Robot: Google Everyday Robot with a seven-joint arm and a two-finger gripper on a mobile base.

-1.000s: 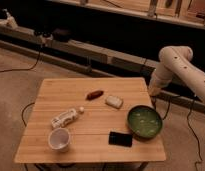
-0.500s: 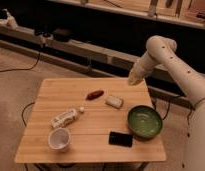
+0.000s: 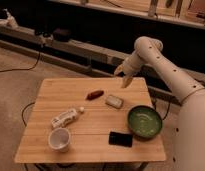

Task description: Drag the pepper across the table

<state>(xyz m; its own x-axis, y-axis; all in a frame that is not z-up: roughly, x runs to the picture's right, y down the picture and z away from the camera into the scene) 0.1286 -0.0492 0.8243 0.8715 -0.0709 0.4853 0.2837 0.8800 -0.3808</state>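
While the arm has swept in from the right edge of the frame toward the upper middle over the last second, nothing on the bench (image 3: 61,90) has shifted. The claw (image 3: 123,75) now hangs over the bench's far edge, up and to the right of the pepper (image 3: 94,94). Its two prongs look spread, with nothing between them. The pepper lies where it lay before, left of the pale block (image 3: 114,101) at centre frame and apart from it. I judge this to be the approach only: no contact yet, and the drag has not begun.

How high the claw sits above the wood cannot be read from this angle, and its tips blur into the dark background. The robot's body is cut off at the right. Near the lower edge, beside the green bowl (image 3: 144,121), a flat black item (image 3: 120,139) cannot be identified.
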